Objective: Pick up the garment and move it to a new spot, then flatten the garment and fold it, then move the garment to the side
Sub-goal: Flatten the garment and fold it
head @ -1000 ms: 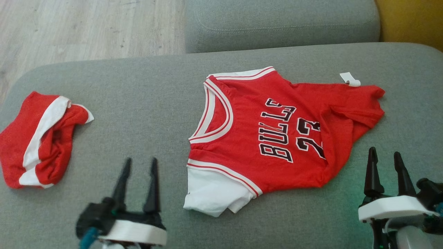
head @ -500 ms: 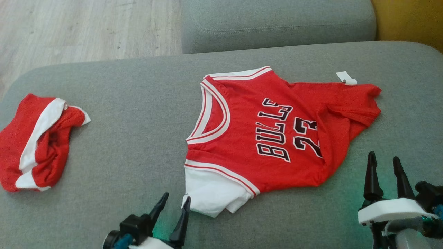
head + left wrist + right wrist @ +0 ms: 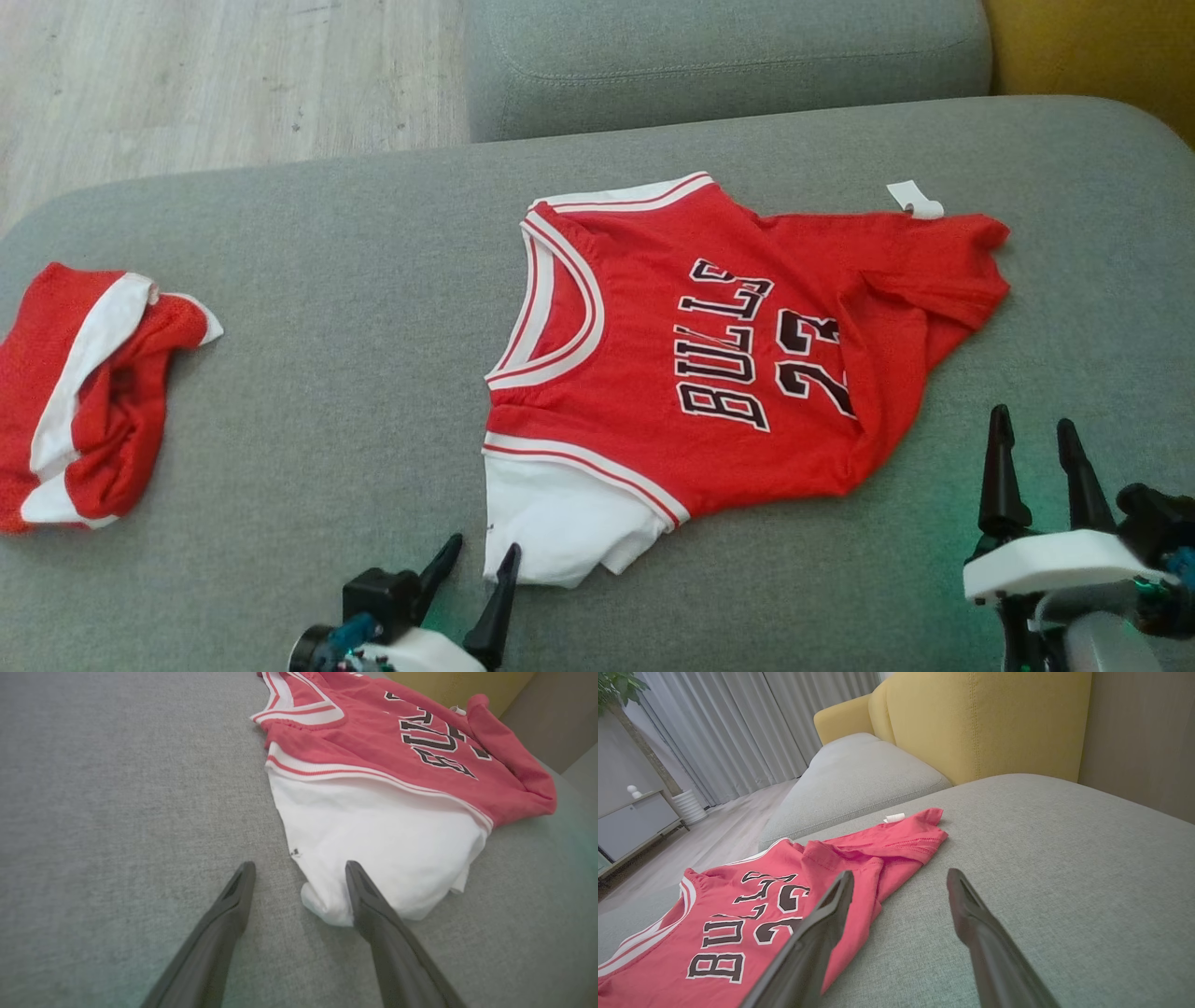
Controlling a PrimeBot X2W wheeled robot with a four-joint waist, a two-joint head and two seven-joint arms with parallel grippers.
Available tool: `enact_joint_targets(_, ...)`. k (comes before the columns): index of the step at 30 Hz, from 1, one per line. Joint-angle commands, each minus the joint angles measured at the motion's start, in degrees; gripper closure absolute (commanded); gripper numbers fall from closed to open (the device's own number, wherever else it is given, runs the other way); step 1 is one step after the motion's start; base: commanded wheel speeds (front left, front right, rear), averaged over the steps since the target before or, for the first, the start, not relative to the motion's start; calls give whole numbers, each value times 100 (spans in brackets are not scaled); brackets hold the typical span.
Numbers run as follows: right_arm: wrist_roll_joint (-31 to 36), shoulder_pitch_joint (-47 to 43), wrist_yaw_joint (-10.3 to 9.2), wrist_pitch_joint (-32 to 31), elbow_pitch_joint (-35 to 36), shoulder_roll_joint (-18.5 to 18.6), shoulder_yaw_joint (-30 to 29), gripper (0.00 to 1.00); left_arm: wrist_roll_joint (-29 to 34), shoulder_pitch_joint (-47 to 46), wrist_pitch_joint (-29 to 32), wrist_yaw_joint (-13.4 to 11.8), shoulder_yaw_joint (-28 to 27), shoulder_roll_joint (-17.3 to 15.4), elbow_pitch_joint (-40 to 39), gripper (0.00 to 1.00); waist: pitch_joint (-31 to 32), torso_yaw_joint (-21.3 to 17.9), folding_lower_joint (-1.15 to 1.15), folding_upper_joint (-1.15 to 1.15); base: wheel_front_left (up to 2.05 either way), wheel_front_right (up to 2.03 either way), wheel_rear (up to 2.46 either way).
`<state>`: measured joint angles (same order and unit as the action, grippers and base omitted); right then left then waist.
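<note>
Red basketball jersey [image 3: 709, 373] lies spread on grey fabric sofa [image 3: 327, 327]. Left gripper [image 3: 484, 546] has swung in to its white sleeve [image 3: 560, 523] (fingers apart, pickup evidently next); right gripper [image 3: 1032, 418] likewise spread, unmoved.

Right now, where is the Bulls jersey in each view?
Head view: Bulls jersey right of centre.
Left wrist view: Bulls jersey upper right, white sleeve by the left claw.
Right wrist view: Bulls jersey lower left.
Shared landmark: BULLS lettering.

The right gripper [image 3: 1033, 418] has dark fingers [image 3: 999, 476], white base [image 3: 1046, 560].
</note>
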<state>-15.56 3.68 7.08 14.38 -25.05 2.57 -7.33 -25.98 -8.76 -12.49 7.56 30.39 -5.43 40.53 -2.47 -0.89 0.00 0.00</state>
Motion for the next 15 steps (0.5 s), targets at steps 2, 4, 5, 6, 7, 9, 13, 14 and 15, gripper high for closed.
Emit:
enact_joint_targets(2,46,243,41,62,132,31,153,0,-93,-270,38,-13,-54,-4,11,0,-6,-1,0,0,0,0,0)
enact_joint_targets(4,44,249,41,62,127,31,160,0,-161,-284,90,-11,46,9,59,0,-8,-4,0,0,0,0,0)
enact_joint_targets(5,44,254,41,62,123,31,165,0,-201,-290,124,-11,120,15,65,0,-14,-7,0,0,0,0,0)
enact_joint_targets(6,43,262,41,62,120,31,168,0,-249,-297,161,-10,186,17,72,0,-21,-6,0,0,0,0,0)
enact_joint_targets(7,44,271,41,62,114,31,172,0,-293,-305,204,-10,260,14,80,0,-24,-6,0,0,0,0,0)
enact_joint_targets(9,49,293,41,62,98,31,174,0,-373,-330,283,-9,426,-12,74,0,-38,-7,0,0,0,0,0)
enact_joint_targets(13,78,320,41,62,74,31,158,0,-506,-375,330,-9,610,-64,54,0,-57,0,0,0,0,0,0)
enact_joint_targets(14,89,326,41,62,63,31,149,0,-549,-389,362,-9,700,-77,38,26,-65,8,0,0,0,0,0)
enact_joint_targets(15,104,334,41,62,47,31,142,0,-596,-404,371,-9,778,-92,14,84,-73,17,0,0,0,0,0)
